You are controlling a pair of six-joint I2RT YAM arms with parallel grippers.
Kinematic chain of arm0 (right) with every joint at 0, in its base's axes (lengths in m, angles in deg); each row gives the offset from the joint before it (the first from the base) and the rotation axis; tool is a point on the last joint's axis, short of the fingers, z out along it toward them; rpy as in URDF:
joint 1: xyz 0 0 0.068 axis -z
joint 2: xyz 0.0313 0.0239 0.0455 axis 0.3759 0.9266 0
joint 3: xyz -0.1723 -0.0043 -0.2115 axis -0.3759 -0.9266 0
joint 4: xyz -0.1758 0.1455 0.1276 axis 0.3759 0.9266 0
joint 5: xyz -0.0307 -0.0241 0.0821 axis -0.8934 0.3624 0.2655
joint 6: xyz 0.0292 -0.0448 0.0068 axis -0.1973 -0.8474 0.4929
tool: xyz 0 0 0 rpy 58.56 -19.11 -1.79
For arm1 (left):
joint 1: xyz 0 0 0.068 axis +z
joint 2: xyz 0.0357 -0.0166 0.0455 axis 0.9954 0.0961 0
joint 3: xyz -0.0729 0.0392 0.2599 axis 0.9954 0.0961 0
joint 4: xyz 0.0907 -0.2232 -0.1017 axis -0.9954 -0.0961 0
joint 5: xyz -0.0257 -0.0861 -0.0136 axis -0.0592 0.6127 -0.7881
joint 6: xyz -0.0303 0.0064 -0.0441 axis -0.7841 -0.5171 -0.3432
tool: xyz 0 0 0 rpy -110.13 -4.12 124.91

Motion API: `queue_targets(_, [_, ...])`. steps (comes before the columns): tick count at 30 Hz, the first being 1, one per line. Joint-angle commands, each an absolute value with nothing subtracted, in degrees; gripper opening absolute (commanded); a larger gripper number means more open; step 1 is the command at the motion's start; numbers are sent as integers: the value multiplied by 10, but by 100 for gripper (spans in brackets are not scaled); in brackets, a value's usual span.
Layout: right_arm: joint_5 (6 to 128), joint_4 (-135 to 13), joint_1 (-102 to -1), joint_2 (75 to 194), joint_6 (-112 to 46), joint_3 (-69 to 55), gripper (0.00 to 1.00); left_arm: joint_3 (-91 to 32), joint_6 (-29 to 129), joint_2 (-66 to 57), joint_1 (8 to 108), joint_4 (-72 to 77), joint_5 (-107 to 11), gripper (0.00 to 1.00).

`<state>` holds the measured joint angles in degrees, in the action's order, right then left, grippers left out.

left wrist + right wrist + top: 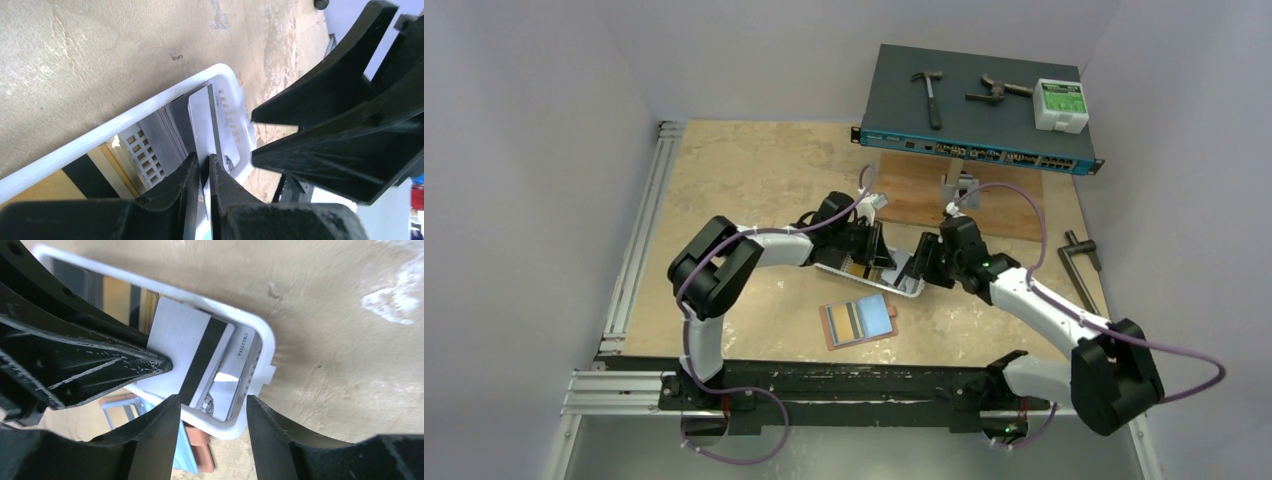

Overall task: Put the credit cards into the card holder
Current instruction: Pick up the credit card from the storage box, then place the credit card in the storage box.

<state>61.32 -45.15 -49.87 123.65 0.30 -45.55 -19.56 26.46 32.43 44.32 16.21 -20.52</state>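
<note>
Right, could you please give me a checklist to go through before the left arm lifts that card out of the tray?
1. Left gripper shut on the pale card: ok, both fingers pinch its edge.
2. Only one card pinched: cannot tell; a darker card lies right against it.
3. Right gripper open: ok, jaws stand apart at the tray's end.
4. Way up out of the white tray: not ok, the right gripper hangs close over that end.
5. Card holder ready: ok, it lies flat on the table, slots up, apart from the tray.
</note>
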Motion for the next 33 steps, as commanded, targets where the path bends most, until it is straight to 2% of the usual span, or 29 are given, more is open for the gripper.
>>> queue_targets(1, [659, -450, -452, 1155, -19, -463, 52, -190, 230, 285, 470, 211, -143, 4])
queue_targets(6, [775, -511, -406, 1097, -18, -495, 59, -171, 136, 271, 495, 310, -66, 3])
queue_targets(9, [841, -574, -400, 1082, 6, -524, 59, -159, 65, 268, 502, 391, -37, 2])
queue_targets(18, [904, -701, -399, 1082, 72, -577, 59, -142, 4, 279, 506, 471, -30, 2])
queue_targets(29, [868, -766, -398, 1107, 96, -568, 55, -136, -42, 287, 506, 522, -25, 1])
queue_targets(33, [853, -793, -398, 1115, 107, -566, 50, -134, -54, 294, 506, 538, -22, 1])
